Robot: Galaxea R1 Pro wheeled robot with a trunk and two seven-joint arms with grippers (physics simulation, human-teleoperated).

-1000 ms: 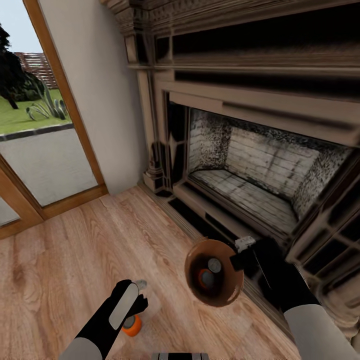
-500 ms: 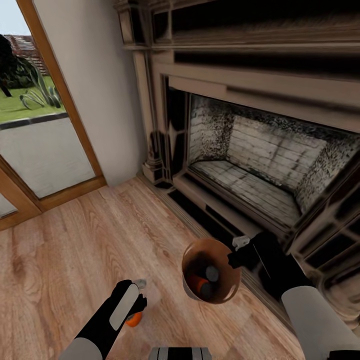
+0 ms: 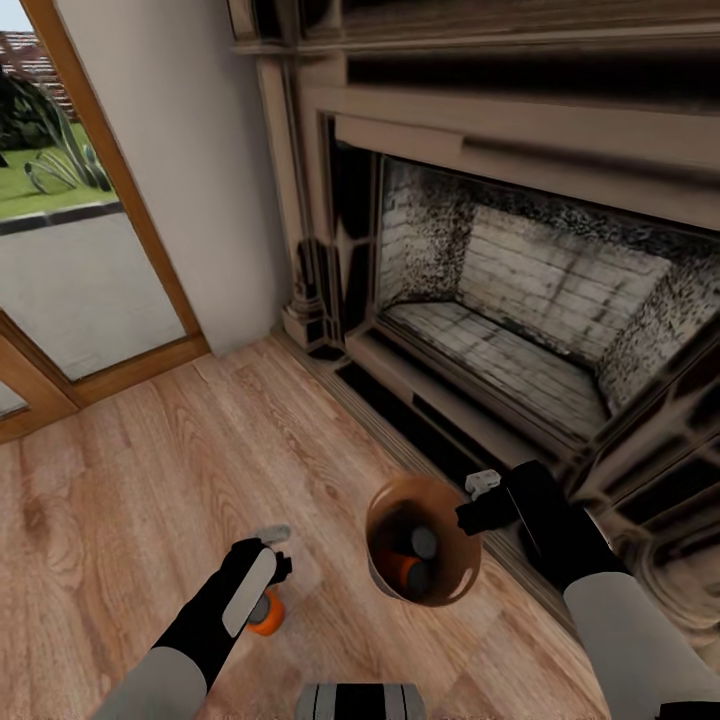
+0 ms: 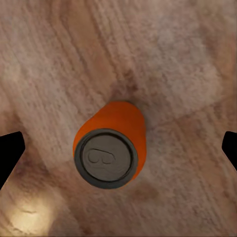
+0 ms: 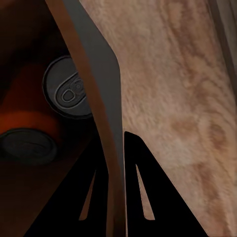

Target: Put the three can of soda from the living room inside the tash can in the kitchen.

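One orange soda can (image 3: 266, 613) stands upright on the wood floor. My left gripper (image 3: 266, 582) hovers right over it, open. In the left wrist view the can (image 4: 111, 144) sits between the two widely spread black fingertips (image 4: 10, 154), touching neither. The trash can (image 3: 421, 541), grey outside and brown inside, hangs just above the floor with my right gripper (image 3: 479, 506) shut on its rim. Two more cans (image 3: 411, 560) lie inside it. In the right wrist view the bucket wall (image 5: 101, 116) runs between the fingers (image 5: 142, 190), and a grey can top (image 5: 69, 92) shows within.
The dark carved fireplace (image 3: 520, 300) with its raised hearth edge (image 3: 430, 420) stands close ahead and to the right. A glass door with a wooden frame (image 3: 90, 260) is at the left. Plank floor (image 3: 150, 470) stretches between them.
The whole view has shifted with the camera. The bucket has tipped a little more upright in my right gripper. My left gripper stays open over the floor can.
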